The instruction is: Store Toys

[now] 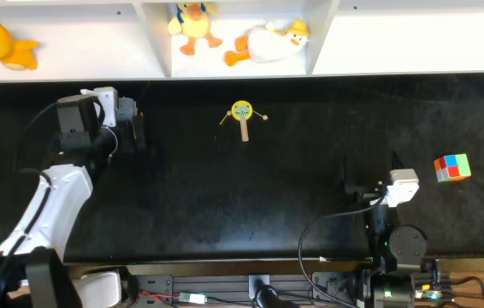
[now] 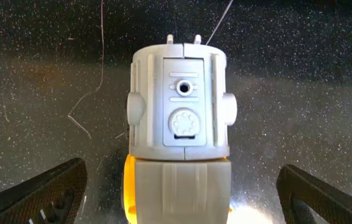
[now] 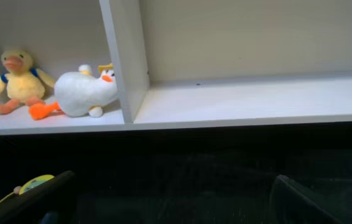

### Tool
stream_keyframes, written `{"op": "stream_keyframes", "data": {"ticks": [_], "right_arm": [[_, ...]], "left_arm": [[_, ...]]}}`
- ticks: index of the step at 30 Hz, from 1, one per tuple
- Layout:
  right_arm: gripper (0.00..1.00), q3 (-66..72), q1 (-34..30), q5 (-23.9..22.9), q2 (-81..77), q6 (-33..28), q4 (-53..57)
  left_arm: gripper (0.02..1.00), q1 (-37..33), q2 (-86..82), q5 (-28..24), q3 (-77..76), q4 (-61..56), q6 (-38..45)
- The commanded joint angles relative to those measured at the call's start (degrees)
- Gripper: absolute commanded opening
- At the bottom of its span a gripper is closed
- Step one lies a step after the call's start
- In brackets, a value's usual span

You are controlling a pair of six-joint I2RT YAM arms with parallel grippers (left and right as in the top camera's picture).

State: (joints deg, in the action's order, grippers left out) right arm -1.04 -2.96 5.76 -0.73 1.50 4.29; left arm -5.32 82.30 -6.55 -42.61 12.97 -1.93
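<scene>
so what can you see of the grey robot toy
The grey robot toy is a ribbed, plastic-looking barrel: front panel with a small lens and round dial, a knob on each side, two short prongs at one end, a yellow part at the other. It rests on the black speckled table between the open jaws, untouched.

The grey robot toy runs off the bottom edge of the left wrist view, so its lower body and the yellow part behind it are cut short. The fingers of the left gripper are dark wedges clipped by the bottom corners. In the right wrist view the fingers of the right gripper are dark blurs, and one of them hides part of the yellow rattle lying on the desk. From above, the yellow duck on the shelf loses the top of its head to the picture's upper edge, and the pattern on the rattle's disc is too small to make out.
</scene>
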Motion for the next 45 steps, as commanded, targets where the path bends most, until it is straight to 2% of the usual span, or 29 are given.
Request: {"op": "stream_keyframes", "data": {"ticks": [1, 5, 9, 16, 19, 35, 45], "right_arm": [[0.996, 0.72, 0.22, 0.2, 0.48, 0.24, -0.24], [0.996, 0.72, 0.22, 0.2, 0.48, 0.24, -0.24], [0.993, 0.72, 0.22, 0.2, 0.48, 0.24, -0.24], [0.996, 0.72, 0.22, 0.2, 0.48, 0.24, -0.24], [0.993, 0.72, 0.22, 0.17, 0.48, 0.24, -0.24], [0.996, 0.72, 0.22, 0.2, 0.48, 0.24, -0.24], [0.996, 0.72, 0.22, 0.2, 0.48, 0.24, -0.24]], "left_arm": [[0.925, 0.24, 0.94, 0.87, 0.28, -0.72, -1.4], [0.787, 0.24, 1.09, 0.87, 0.28, -0.68, -1.38], [0.713, 0.24, 1.09, 0.87, 0.28, -0.7, -1.4], [0.524, 0.24, 1.09, 0.87, 0.28, -0.7, -1.38], [0.483, 0.24, 1.03, 0.85, 0.28, -0.68, -1.38], [0.406, 0.24, -3.3, 0.94, 0.28, 3.13, -1.14], [0.384, 0.24, -7.76, 3.15, 0.28, 8.15, -0.9]]}}
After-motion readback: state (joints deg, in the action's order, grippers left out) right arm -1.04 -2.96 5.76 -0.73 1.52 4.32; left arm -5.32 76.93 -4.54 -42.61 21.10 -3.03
